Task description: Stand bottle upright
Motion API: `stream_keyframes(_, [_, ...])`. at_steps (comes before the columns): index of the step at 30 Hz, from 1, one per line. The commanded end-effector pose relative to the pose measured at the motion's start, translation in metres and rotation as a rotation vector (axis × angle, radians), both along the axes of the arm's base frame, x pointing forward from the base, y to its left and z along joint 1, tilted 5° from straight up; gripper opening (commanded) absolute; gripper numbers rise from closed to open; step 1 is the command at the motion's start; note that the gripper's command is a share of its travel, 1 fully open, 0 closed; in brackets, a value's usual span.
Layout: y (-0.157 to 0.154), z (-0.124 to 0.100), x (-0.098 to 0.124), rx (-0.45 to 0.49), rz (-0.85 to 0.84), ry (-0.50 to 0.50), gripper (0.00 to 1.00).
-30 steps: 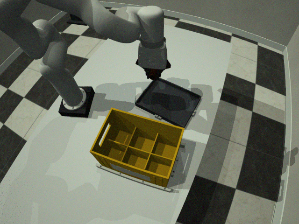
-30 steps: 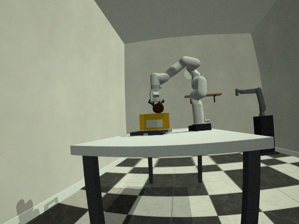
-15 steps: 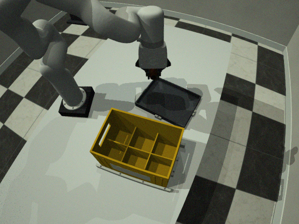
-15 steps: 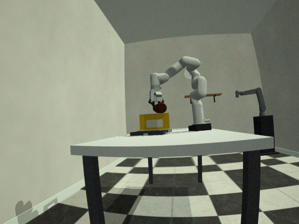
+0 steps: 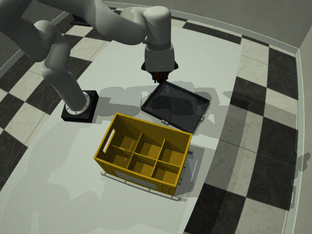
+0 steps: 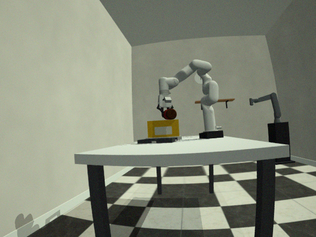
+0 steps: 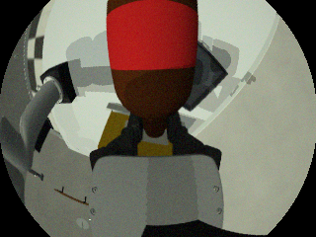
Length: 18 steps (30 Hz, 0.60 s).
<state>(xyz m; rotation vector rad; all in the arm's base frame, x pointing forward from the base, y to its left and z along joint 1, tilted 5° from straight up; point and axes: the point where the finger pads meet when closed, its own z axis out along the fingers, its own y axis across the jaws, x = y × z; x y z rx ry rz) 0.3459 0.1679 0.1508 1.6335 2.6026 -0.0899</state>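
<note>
Holding bottle (image 7: 153,59) by neck, gripper (image 7: 154,133) partly shut on it, high above tray (image 5: 199,99) edge at 11 o'clock. Bottle lies sideways. Could slip, or tip over if set down crooked. Crate (image 5: 121,117) close; don't bump.
</note>
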Motion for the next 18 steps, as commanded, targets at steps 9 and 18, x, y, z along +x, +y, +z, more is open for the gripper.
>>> stream_keyframes(9, [0.0007, 0.0015, 0.0012, 0.002, 0.023, -0.002, 0.0])
stream_keyframes(18, [0.0007, 0.0015, 0.0011, -0.002, 0.147, 0.009, 0.0])
